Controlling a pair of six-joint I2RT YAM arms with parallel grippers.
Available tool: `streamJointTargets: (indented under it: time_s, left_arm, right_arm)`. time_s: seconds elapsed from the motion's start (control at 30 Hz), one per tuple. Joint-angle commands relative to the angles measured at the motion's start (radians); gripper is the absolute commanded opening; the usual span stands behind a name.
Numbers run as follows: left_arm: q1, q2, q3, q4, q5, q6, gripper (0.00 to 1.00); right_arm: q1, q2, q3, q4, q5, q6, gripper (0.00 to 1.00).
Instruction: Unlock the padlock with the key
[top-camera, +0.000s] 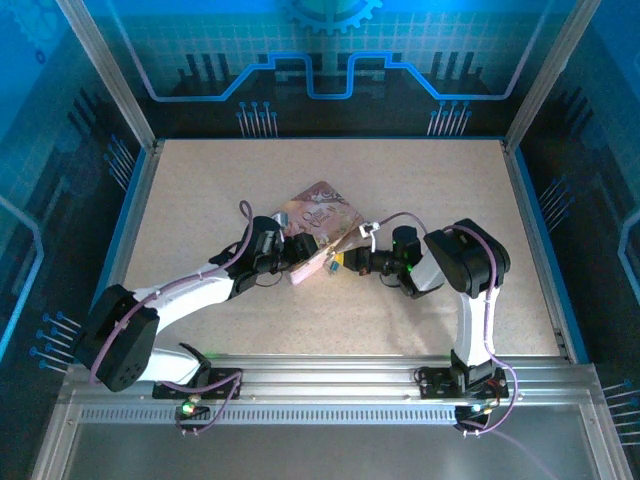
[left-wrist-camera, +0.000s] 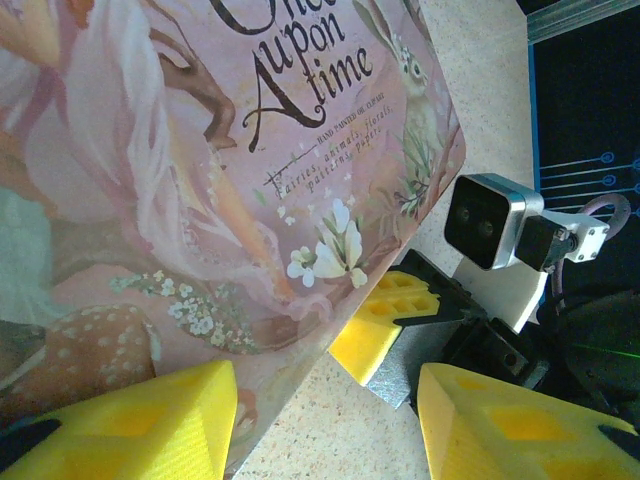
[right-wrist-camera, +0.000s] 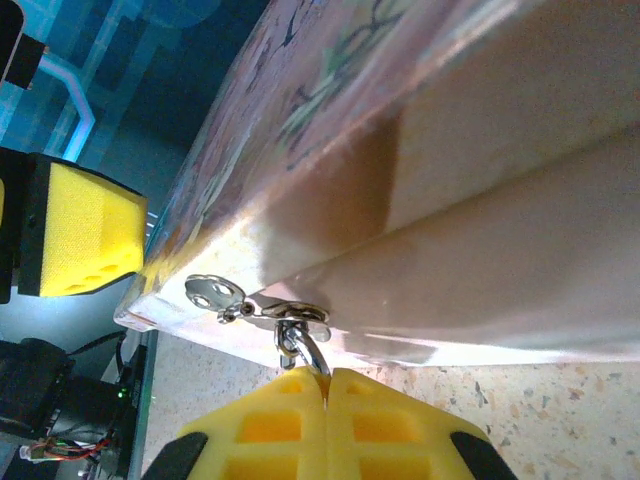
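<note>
1. Right claw (right-wrist-camera: 327, 385): its yellow pads are pinched together on a thin metal loop (right-wrist-camera: 303, 347) that sticks out just past their tips.
2. Left claw (left-wrist-camera: 328, 420): the pads stand partly apart and grip nothing. One pad sits right beside the pink tin (top-camera: 322, 210), at its edge.
3. The loop leads to a silvery cluster at the tin's lower corner. It has a flat holed piece, likely the latch plate, and a clasp-like lump, possibly the padlock (right-wrist-camera: 292, 313). Both are too small to be sure.
4. The tin lies flat on the surface (top-camera: 200, 190), beyond both claws.
5. Progress looks late. No key is seated in a keyhole but the shackle is sprung, so only unhooking the lock from the latch remains.
</note>
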Motion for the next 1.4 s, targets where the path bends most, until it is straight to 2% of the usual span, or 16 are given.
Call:
streamJointTargets:
  time_s: [0.0, 0.5, 0.97, 1.37]
  left_arm:
    - [-0.006, 0.019, -0.062, -0.193, -0.035, -0.008, 0.53]
    - [-0.053, 0.052, -0.043, -0.194, -0.040, -0.034, 0.54]
    - [-0.057, 0.072, -0.064, -0.171, -0.036, -0.048, 0.54]
    - [-0.057, 0.058, -0.080, -0.162, -0.028, -0.060, 0.57]
  right_arm:
    - [0.010, -0.003, 0.003, 0.112, 0.088, 0.053, 0.00]
    - [-0.021, 0.046, 0.000, 0.217, 0.184, 0.171, 0.00]
    - [-0.074, 0.045, 0.053, 0.215, 0.222, 0.245, 0.00]
    - [-0.082, 0.075, 0.111, 0.178, 0.243, 0.235, 0.00]
